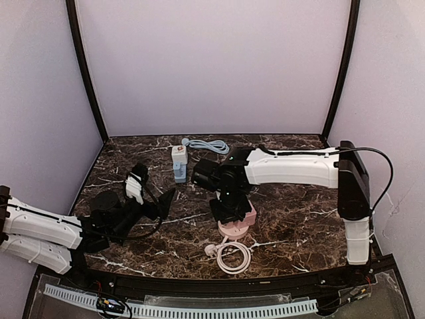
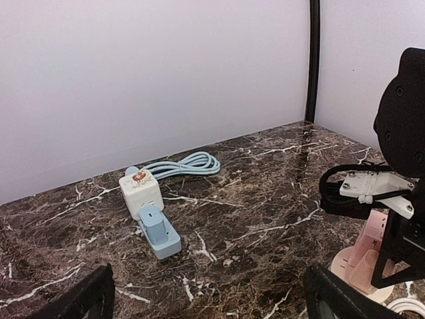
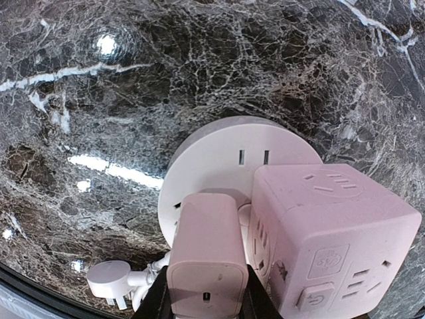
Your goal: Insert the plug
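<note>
My right gripper (image 1: 229, 211) is shut on a pink plug block (image 3: 206, 252), with a black finger on each side of it. The block's far end reaches the round pink socket base (image 3: 219, 153), right beside the pink cube socket (image 3: 325, 239) that stands on it. I cannot tell whether its pins are in. The base also shows in the top view (image 1: 236, 230). My left gripper (image 1: 151, 193) is open and empty over the left of the table, its fingers (image 2: 86, 299) wide apart.
A blue socket strip with a white cube and a blue plug block on it lies at the back. Its blue cable (image 2: 186, 165) is coiled behind it. A white cable coil (image 1: 232, 256) with a white plug (image 3: 109, 279) lies in front of the pink base.
</note>
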`<state>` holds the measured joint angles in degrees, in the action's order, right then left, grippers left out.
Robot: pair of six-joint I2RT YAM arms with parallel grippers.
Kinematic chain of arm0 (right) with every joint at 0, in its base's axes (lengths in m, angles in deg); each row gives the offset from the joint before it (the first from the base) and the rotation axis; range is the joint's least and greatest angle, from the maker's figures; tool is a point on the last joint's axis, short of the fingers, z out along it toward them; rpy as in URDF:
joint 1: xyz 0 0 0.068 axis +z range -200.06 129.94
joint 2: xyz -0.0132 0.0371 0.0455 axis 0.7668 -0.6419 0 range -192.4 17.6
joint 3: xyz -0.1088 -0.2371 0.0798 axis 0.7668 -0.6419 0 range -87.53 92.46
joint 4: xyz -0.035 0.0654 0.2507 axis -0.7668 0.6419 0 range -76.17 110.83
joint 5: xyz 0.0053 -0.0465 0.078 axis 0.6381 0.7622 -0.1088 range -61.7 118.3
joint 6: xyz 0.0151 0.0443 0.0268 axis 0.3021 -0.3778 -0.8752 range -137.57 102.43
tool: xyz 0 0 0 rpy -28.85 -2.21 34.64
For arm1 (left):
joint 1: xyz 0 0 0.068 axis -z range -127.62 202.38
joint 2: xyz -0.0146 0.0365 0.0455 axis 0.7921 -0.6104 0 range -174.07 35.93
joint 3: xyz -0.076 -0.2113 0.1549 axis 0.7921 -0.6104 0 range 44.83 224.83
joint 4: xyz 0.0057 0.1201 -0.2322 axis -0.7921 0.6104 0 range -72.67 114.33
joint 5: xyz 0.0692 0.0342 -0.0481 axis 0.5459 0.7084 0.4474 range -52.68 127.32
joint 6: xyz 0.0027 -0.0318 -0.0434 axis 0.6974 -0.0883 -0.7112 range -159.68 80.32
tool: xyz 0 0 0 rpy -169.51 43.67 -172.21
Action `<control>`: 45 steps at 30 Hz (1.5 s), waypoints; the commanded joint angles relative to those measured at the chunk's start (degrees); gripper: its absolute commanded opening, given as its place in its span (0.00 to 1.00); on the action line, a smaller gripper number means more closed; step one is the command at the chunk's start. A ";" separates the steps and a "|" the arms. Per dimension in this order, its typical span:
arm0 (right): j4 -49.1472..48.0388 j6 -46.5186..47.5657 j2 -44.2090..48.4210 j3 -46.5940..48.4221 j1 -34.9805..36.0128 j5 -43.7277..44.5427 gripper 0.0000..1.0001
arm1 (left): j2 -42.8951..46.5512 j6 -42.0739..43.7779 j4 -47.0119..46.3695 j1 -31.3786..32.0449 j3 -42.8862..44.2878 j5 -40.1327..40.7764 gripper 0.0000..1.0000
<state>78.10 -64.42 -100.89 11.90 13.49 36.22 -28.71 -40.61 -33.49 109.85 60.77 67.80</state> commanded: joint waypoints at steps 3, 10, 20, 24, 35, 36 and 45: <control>-1.46 -1.11 -5.91 -3.10 0.36 0.60 0.00 | 1.31 -1.06 0.60 -0.40 -1.18 -0.48 0.99; -1.35 -1.83 -7.86 -2.88 0.43 1.70 0.00 | 1.98 -1.34 0.95 -0.36 -1.29 -0.89 0.99; 1.48 -2.92 -12.28 -0.73 0.70 5.35 0.00 | 2.43 -1.87 1.25 -0.46 -1.35 -1.50 0.99; 0.44 -2.80 -11.52 -1.31 0.69 4.54 0.00 | 2.54 -1.97 1.24 -0.53 -1.44 -1.73 0.99; -1.91 -1.37 -5.85 0.10 1.00 0.74 0.03 | 3.59 -2.50 1.51 -0.58 -1.70 -1.90 0.99; -1.71 -1.29 -5.28 0.44 1.08 0.70 0.07 | 3.63 -2.50 1.52 -0.60 -1.75 -1.91 0.99; 2.57 -0.44 -1.62 5.59 1.89 2.94 0.33 | 3.92 -2.64 1.59 -0.59 -1.79 -2.01 0.99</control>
<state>79.10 -65.03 -103.76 14.72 14.69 38.61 -25.96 -42.58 -32.47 109.53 60.29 66.25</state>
